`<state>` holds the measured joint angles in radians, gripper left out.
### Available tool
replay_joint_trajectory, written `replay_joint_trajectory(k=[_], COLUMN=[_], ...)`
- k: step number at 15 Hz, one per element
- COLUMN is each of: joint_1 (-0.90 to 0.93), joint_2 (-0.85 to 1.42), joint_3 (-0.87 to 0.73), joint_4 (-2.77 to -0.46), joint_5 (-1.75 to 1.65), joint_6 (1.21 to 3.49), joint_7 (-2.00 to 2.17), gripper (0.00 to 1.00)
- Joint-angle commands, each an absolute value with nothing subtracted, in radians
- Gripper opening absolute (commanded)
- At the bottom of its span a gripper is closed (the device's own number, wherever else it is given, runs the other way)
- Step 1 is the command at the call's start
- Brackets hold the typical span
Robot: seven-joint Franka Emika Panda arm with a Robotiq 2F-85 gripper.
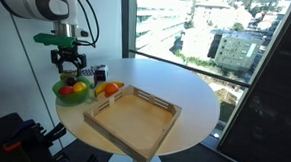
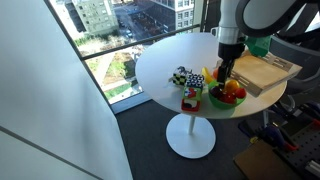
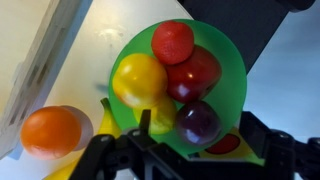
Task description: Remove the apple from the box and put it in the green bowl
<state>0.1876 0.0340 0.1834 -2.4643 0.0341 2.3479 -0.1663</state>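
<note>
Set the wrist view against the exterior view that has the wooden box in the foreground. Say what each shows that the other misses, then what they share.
Wrist only: the bowl's other fruits. Exterior only: the whole wooden box, empty, the robot arm and the window. Both: the green bowl with a yellow fruit, a red fruit and a dark fruit, the orange beside the box, the open gripper above the bowl.

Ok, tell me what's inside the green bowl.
The green bowl holds two yellow fruits, a bright red fruit, a dark red fruit and a maroon fruit, piled together. They cover the bowl's floor, so anything underneath cannot be seen.
</note>
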Motion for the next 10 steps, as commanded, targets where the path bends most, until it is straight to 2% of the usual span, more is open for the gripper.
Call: replay_joint_trajectory(k=[1,10], joint_1=[0.179,0.168], joint_2=[0.006,-0.059], joint_3=[0.182,0.161], joint_4=[-2.463,-2.441], joint_5=[0.083,0.080], joint_6=[2.320,2.190], joint_7=[-0.208,-0.122], gripper=[1.00,1.00])
